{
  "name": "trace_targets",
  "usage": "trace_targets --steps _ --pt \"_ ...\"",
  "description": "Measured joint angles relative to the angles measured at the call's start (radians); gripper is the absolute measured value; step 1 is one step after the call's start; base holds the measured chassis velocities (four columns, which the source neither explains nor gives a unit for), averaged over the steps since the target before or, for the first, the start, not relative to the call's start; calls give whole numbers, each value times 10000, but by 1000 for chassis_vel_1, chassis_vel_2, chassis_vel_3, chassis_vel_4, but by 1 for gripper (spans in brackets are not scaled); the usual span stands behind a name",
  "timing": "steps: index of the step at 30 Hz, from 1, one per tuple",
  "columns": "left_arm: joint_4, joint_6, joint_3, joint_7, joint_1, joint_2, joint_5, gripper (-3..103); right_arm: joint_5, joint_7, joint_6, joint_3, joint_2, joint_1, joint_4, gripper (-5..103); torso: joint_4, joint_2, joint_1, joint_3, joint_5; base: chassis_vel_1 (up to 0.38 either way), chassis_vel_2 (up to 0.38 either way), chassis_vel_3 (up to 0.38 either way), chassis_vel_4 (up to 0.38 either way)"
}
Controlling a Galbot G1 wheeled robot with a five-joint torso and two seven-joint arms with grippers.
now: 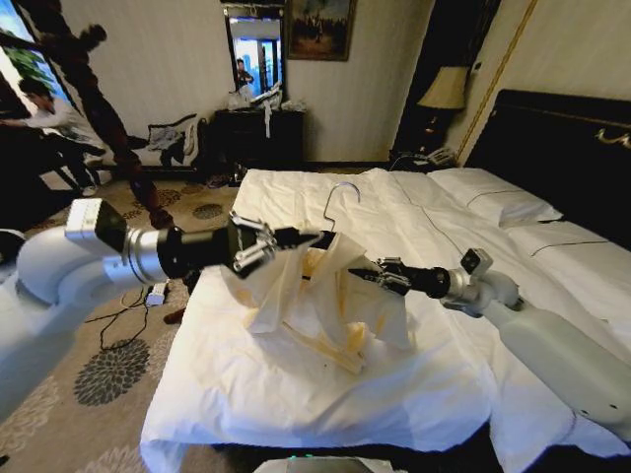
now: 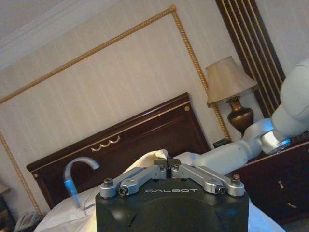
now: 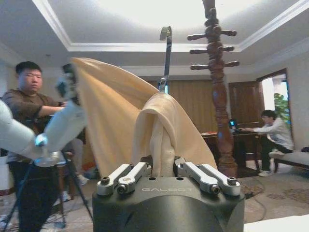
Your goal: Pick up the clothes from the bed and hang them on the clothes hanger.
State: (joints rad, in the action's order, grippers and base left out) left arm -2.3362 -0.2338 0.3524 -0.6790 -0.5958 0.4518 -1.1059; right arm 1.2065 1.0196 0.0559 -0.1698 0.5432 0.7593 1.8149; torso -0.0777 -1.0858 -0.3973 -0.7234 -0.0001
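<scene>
Right tool pinches cream clothes under hanger hook.

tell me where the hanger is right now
In the head view the clothes hanger is held up above the bed, mid-frame, between the left gripper and right gripper, with the clothes draped on it.

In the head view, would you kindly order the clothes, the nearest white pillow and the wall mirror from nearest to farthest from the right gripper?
From the right gripper:
1. The clothes, in its grasp, hanging above the bed.
2. The white pillow, further up the bed by the headboard.
3. The wall mirror, on the far wall.
</scene>
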Motion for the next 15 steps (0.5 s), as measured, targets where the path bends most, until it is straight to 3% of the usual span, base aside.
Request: trace_targets --steps 10,15 --pt "-283 -1 184 91 -614 -176 524 0 4 -211 -68 -61 0 -427 -373 16 -1 0 0 0 0 0 0 0 0" --pt "-50 10 -201 860 -886 168 1021 -3 341 -229 -127 -81 -17 -534 -255 16 -3 0 -1 0 0 0 0 0 0"
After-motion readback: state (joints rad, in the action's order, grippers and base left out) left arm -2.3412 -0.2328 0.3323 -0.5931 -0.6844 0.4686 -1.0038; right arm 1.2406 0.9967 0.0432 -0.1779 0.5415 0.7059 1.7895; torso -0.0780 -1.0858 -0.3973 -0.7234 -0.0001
